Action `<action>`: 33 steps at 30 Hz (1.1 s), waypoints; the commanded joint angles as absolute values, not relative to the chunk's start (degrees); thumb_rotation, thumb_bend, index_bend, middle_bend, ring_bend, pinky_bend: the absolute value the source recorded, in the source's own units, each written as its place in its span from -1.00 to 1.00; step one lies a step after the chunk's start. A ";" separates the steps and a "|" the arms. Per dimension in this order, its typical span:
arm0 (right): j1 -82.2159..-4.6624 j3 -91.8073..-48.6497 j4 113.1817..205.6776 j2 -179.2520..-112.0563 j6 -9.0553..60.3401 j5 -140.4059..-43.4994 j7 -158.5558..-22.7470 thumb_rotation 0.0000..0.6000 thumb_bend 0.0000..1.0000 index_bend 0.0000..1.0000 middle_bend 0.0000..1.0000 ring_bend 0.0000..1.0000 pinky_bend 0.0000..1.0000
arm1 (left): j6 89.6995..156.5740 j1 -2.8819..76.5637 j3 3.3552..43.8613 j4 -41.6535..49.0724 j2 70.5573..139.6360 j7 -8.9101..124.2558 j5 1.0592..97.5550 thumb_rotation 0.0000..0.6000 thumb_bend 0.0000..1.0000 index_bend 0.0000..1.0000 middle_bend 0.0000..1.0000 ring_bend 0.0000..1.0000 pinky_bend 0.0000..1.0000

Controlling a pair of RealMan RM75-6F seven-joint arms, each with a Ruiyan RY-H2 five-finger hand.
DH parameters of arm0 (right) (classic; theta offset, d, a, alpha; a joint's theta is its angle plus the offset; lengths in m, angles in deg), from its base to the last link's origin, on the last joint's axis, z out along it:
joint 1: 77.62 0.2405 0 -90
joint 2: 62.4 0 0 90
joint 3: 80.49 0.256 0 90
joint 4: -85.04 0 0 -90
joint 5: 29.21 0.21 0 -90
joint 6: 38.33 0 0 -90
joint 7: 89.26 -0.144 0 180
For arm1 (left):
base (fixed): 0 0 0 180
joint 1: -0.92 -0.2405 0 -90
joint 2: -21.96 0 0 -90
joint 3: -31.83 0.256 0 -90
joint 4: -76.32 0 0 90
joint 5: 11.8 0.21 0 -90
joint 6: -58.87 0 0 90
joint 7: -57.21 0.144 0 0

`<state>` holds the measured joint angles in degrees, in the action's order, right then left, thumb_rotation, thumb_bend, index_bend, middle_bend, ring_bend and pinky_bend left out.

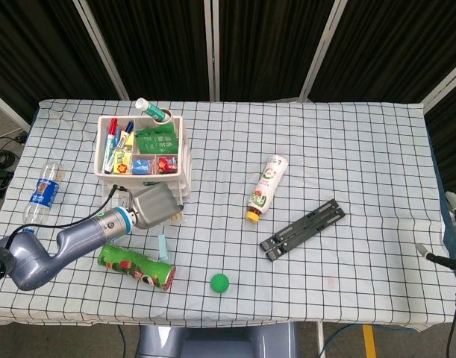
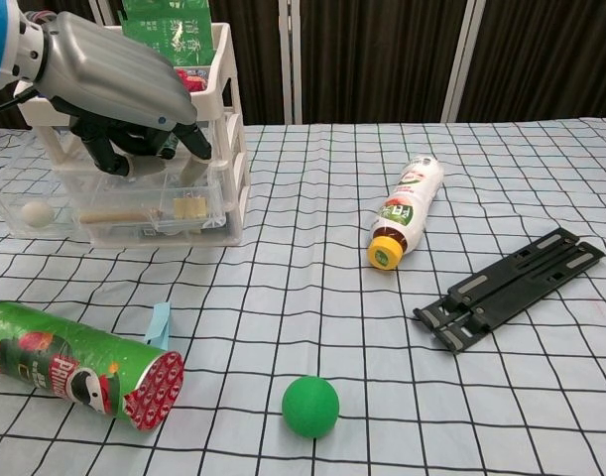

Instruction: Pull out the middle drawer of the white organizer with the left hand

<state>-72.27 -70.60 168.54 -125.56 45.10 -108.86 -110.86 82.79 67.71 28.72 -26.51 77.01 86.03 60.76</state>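
Note:
The white organizer [image 1: 185,153] stands at the table's left, its top tray full of pens and packets. In the chest view the organizer [image 2: 229,94] has its clear middle drawer [image 2: 134,203] slid out toward me, with a white ball, a wooden stick and clips inside. My left hand [image 1: 154,203] sits at the organizer's front. In the chest view the left hand [image 2: 119,94] has its fingers curled down onto the drawer's front. My right hand [image 1: 453,235] shows only at the far right table edge, fingers apart, holding nothing.
A green snack can [image 2: 79,364] lies in front of the organizer, with a light blue clip [image 2: 159,323] beside it. A green ball [image 2: 310,406], a white bottle [image 2: 406,208] and a black folding stand [image 2: 511,286] lie to the right. A water bottle [image 1: 42,192] lies at the left edge.

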 commanded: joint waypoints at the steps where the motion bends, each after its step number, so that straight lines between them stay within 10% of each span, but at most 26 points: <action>1: -72.29 -70.59 168.53 -125.57 45.11 -108.85 -110.83 1.00 -0.93 -0.99 -1.00 -1.00 -1.00 | 83.17 67.81 29.08 -26.98 76.45 86.08 60.32 1.00 0.38 -0.33 0.90 0.74 0.53; 33: -72.41 -70.60 169.04 -125.84 45.70 -109.36 -109.77 1.00 -0.93 -0.99 -1.00 -1.00 -1.00 | 87.64 64.38 31.67 -28.23 71.49 83.82 61.89 1.00 0.38 -0.46 0.90 0.74 0.53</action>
<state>-72.40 -70.61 169.04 -125.84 45.70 -109.36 -109.77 87.69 64.37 31.74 -28.38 71.32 83.88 61.83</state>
